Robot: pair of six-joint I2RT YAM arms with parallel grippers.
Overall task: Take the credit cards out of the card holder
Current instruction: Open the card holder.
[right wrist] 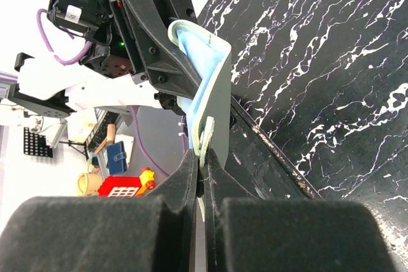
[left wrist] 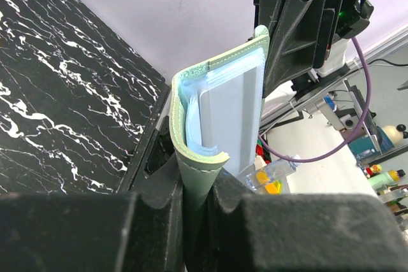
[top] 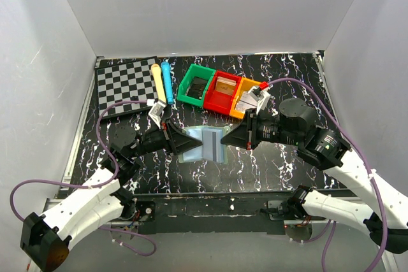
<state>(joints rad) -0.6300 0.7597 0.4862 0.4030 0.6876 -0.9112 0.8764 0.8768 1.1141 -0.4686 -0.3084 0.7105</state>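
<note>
The card holder, a flat pale blue wallet-like sleeve of two panels with teal edging, hangs between my two arms over the middle of the black white-veined marbled worktop. It seems raised off that surface, though I cannot be sure. The left gripper is clamped on one edge of the holder. The right gripper is pinched onto the opposite teal-edged rim of the holder. In both wrist views the sleeve stands on edge and is bowed into a curve.

I see three risks. Both holds are thin edge pinches on soft material, so pulling the panels apart could tear one edge free and let the sleeve swing or drop. Squeezing the arms closer would bend it more and trap whatever is inside. If it opens facing down, loose cards could fall onto the worktop.

Behind the holder, well apart from it, three small plastic bins stand touching in a row:
- Green bin: something dark that I cannot identify.
- Red bin: a thin tan-orange credit card, as best I can judge.
- Orange bin: a pale grey flat item, too small to name.

Inside the holder's pocket, the left wrist view shows a flat pale panel. I cannot tell whether it is a card.
</note>
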